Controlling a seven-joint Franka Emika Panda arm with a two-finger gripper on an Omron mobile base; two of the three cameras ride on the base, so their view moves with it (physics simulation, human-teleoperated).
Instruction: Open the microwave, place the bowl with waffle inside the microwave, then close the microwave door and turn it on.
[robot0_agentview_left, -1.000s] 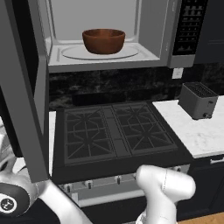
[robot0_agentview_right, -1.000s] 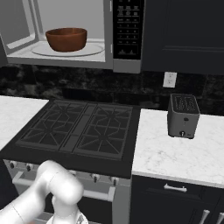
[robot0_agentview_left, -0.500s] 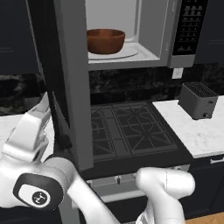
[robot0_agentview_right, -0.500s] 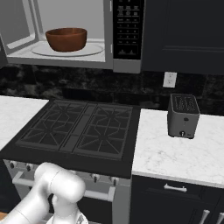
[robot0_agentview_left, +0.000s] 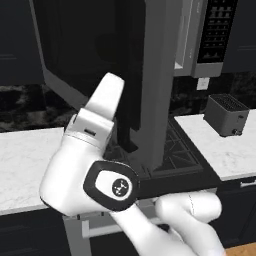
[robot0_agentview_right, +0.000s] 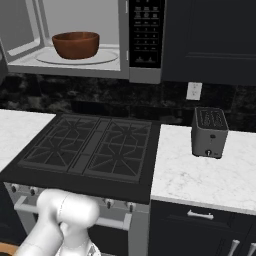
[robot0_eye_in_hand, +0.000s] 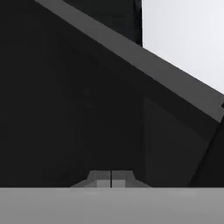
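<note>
Swung further toward closing than a moment ago, the microwave door (robot0_agentview_left: 100, 60) takes a push from the gripper (robot0_eye_in_hand: 111, 178), fingers pressed together as a blunt pusher, while the bowl (robot0_agentview_right: 75, 44) sits inside the microwave (robot0_agentview_right: 90, 65).

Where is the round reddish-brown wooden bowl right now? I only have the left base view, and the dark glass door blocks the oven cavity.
Observer: The round reddish-brown wooden bowl sits on the round glass turntable inside the wide grey steel microwave, seen from the right base view.
Operator: Are the fingers open?
Observer: No. In the hand view the two dark fingers stand pressed together, holding nothing.
Operator: What do they face?
Observer: The dark glass microwave door, close ahead.
</note>
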